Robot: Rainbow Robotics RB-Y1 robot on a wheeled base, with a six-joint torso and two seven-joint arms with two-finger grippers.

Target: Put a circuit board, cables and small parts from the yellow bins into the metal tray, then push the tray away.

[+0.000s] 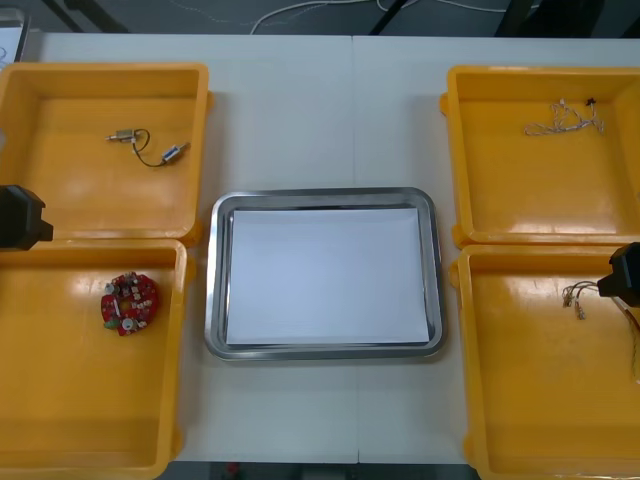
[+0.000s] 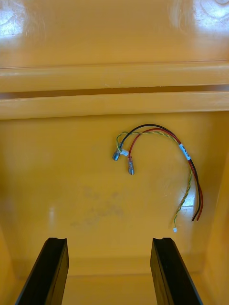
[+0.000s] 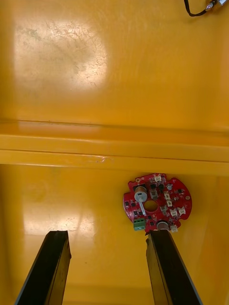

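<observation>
The left gripper (image 3: 107, 234) stands wide open, nothing between its black fingers (image 3: 55, 262), over the near left bin (image 1: 60, 400). The red circuit board (image 3: 157, 202) lies flat on that bin's floor, ahead of the fingers and well below them, clear of both. The board carries small white, grey and green components, and none of its markings can be read. In the front view the left arm's black end comes in from the left edge, above the wall between the near left bin and the far left bin (image 1: 60, 190). In that far bin lies a black cable (image 1: 148, 153) with small metal parts (image 1: 123, 136) at its ends.

The right gripper (image 2: 109, 240) is open just as wide and holds nothing. It hangs over the near right bin (image 1: 540, 400), its arm coming in from the right edge of the front view. Ahead of its fingers (image 2: 169, 271), apart from them, a cable of red, black and twisted yellow strands (image 2: 164, 132) lies curved in an arch on the bin floor. A small white tag (image 2: 185, 152) wraps it, its print too small to read.

The far right bin (image 1: 520, 200) holds a thin pale cable (image 1: 563, 122). The metal tray (image 1: 215, 300), white inside, sits on the table (image 1: 300, 120) between the two pairs of bins
</observation>
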